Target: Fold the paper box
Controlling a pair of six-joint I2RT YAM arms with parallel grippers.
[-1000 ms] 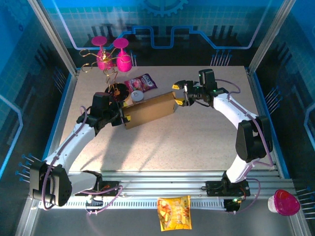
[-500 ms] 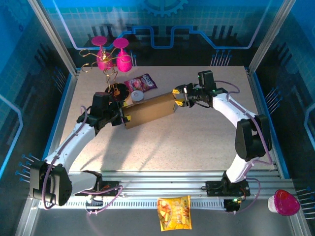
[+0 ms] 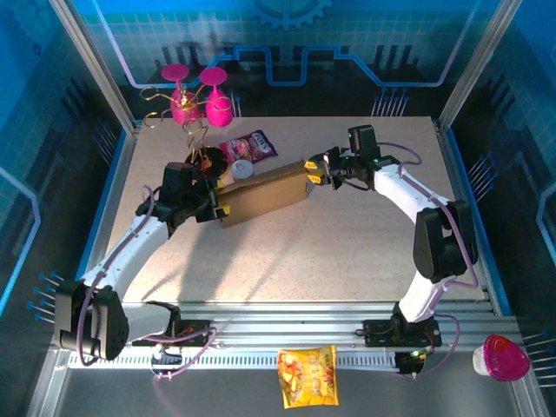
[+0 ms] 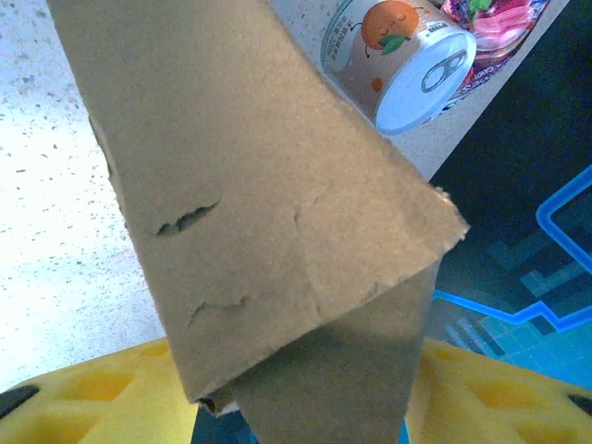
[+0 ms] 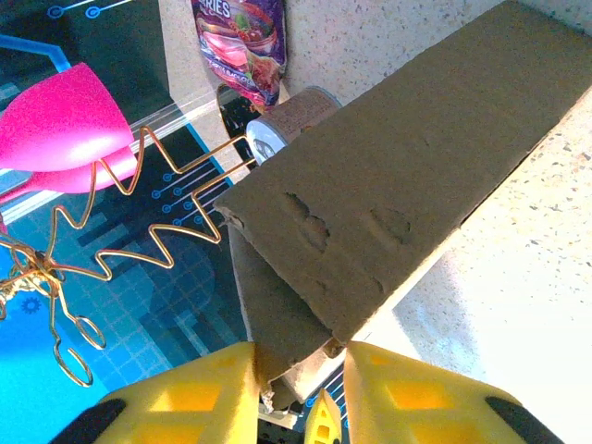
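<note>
The paper box (image 3: 263, 195) is a folded brown cardboard slab, standing on the table between both arms at the centre-left. My left gripper (image 3: 217, 208) is opening around its left end. In the left wrist view the cardboard (image 4: 250, 185) fills the gap between the yellow fingers (image 4: 83, 398). My right gripper (image 3: 314, 175) is shut on the box's right end. In the right wrist view its fingertips (image 5: 398, 379) press both sides of the folded corner (image 5: 305, 324), where one flap hangs below the top panel (image 5: 398, 185).
A small can (image 3: 242, 169) stands upright just behind the box, next to a purple snack pouch (image 3: 252, 146). Two pink glasses on a gold wire rack (image 3: 195, 100) stand at the back left. A yellow snack bag (image 3: 307, 375) and a pink cup (image 3: 504, 358) lie beyond the front rail.
My right gripper's jaws have narrowed from wide open to clamped on the box's right end. The left arm and the box have barely moved.
</note>
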